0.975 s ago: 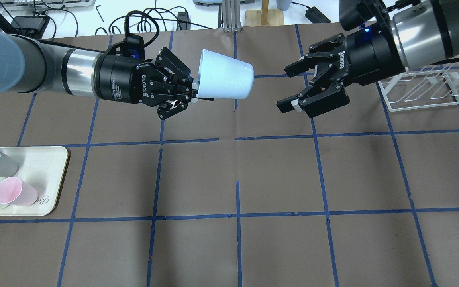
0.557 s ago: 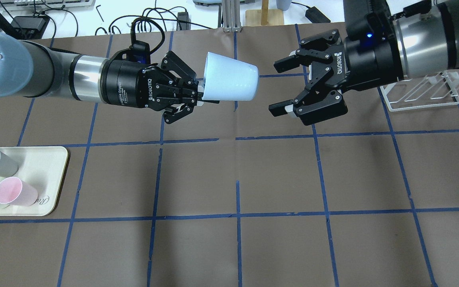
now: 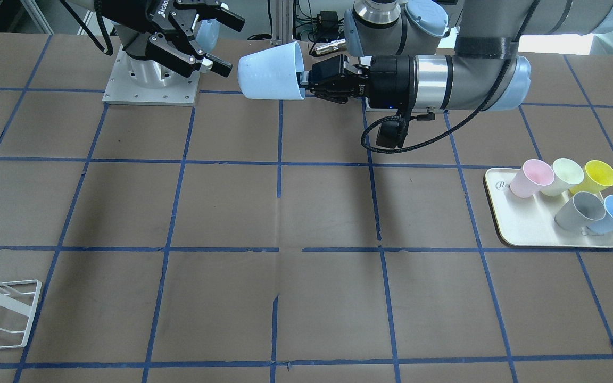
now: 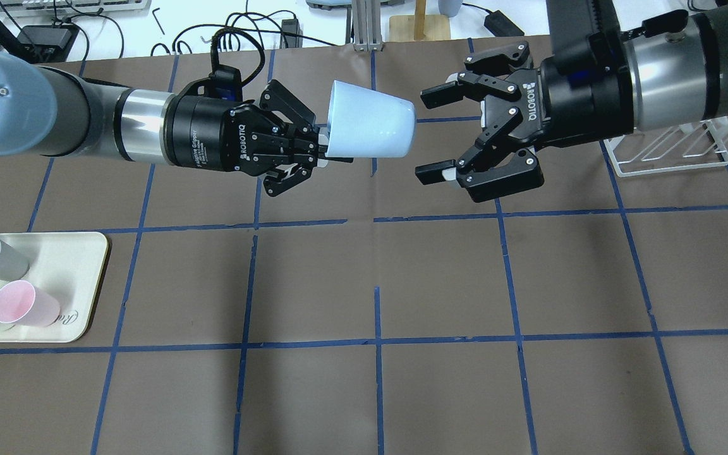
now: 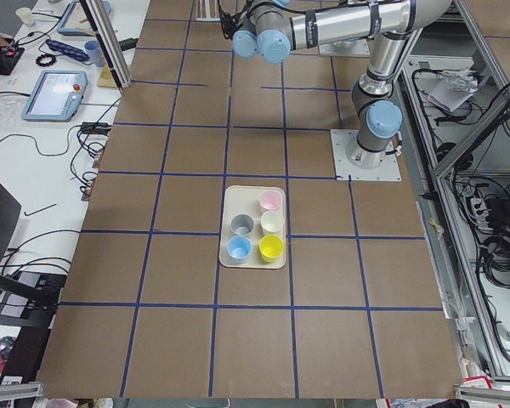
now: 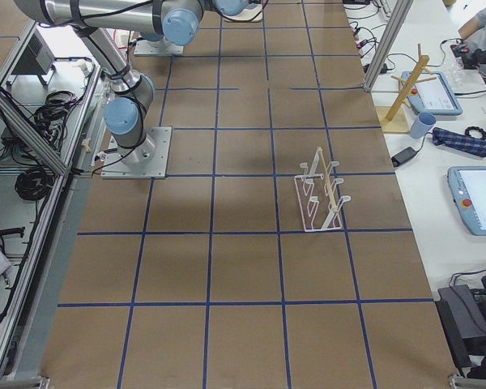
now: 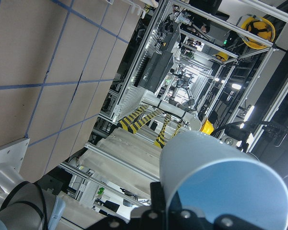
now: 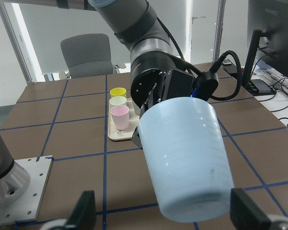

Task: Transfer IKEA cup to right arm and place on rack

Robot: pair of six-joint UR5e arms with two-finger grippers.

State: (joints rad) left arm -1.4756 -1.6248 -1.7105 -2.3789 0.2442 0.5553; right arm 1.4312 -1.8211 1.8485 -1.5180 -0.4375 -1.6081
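The pale light-blue IKEA cup (image 4: 370, 129) hangs sideways above the table, its base towards the right arm. My left gripper (image 4: 326, 148) is shut on its rim; this also shows in the front view, with the cup (image 3: 272, 78) in the left gripper (image 3: 306, 80). My right gripper (image 4: 432, 134) is open, jaws spread wide, fingertips just short of the cup's base and not touching it. In the right wrist view the cup (image 8: 185, 153) is close to the right-hand finger, with a wide gap to the left-hand one. The white wire rack (image 4: 667, 148) stands behind the right gripper.
A cream tray (image 3: 524, 223) at the left arm's side holds several cups: pink (image 3: 532, 178), yellow (image 3: 596, 175), grey (image 3: 580, 210) and a second blue one (image 3: 612, 213). The rack (image 6: 320, 194) stands near the table's far edge.
My left gripper has barely moved and still holds the cup. My right gripper has moved left towards it, still open. The gap between the cup's base and its fingertips has narrowed.
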